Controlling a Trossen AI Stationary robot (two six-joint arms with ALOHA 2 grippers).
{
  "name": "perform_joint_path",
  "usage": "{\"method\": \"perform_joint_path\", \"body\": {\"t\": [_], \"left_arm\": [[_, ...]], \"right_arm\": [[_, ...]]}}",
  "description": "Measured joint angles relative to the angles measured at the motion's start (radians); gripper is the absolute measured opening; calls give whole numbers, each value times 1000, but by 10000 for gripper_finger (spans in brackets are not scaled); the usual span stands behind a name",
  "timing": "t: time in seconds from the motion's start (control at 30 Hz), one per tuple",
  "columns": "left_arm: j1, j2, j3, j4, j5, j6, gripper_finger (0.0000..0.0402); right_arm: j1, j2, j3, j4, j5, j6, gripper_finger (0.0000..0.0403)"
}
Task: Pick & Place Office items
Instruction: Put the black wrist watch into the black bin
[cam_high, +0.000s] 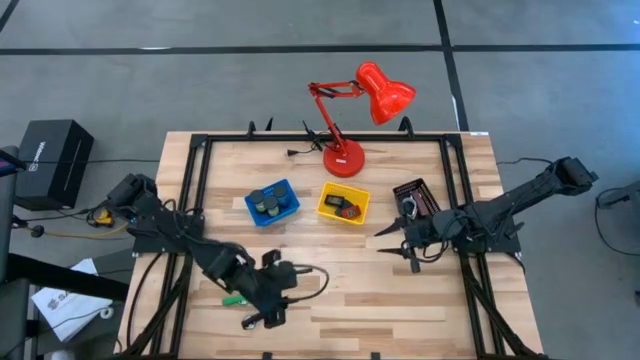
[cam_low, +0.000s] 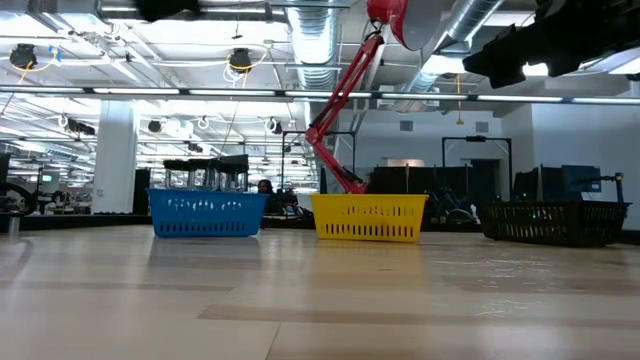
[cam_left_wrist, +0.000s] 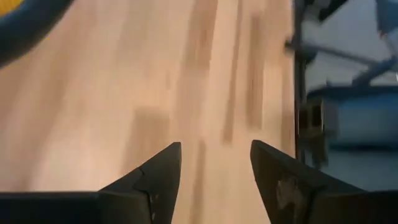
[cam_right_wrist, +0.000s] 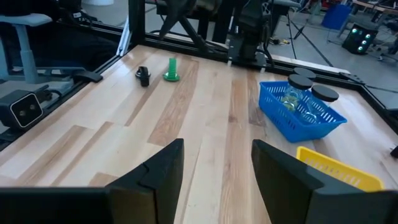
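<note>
My left gripper (cam_high: 264, 310) (cam_left_wrist: 215, 168) is open over bare wood near the table's near edge and holds nothing. A green clip (cam_high: 232, 298) (cam_right_wrist: 171, 71) lies on the table just left of it, with a small black piece (cam_high: 248, 322) (cam_right_wrist: 143, 76) beside the clip. My right gripper (cam_high: 393, 240) (cam_right_wrist: 217, 165) is open and empty at the table's right middle, its fingers pointing toward the left edge. Glass jars with black lids sit in the blue tray (cam_high: 272, 203) (cam_right_wrist: 301, 107). A red rectangle and a black piece lie in the yellow tray (cam_high: 343, 203).
A red desk lamp (cam_high: 345, 158) stands at the far edge behind the trays. A black basket (cam_high: 415, 195) (cam_low: 555, 220) sits to the right of the yellow tray (cam_low: 368, 217), close to my right arm. A black frame rims the table. Bare wood lies between the trays and the near edge.
</note>
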Motion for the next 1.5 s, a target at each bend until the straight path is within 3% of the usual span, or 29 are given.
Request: {"method": "perform_joint_path", "body": {"t": [0.2, 0.4, 0.63, 0.9, 1.2, 1.5], "left_arm": [[-56, 60, -1, -71, 193, -199, 167], [-114, 125, -1, -98, 208, -269, 150], [-137, 169, -84, -100, 215, -399, 147], [-132, 122, -156, -103, 205, -489, 191], [-157, 123, -210, -20, 209, -485, 251], [-203, 124, -280, -5, 210, -483, 267]], "right_arm": [[-6, 0, 0, -4, 0, 0, 179], [-5, 0, 0, -5, 0, 3, 179], [-6, 0, 0, -7, 1, 69, 179], [-6, 0, 0, -30, 1, 72, 179], [-6, 0, 0, -29, 1, 71, 179], [-6, 0, 0, -29, 1, 69, 179]]}}
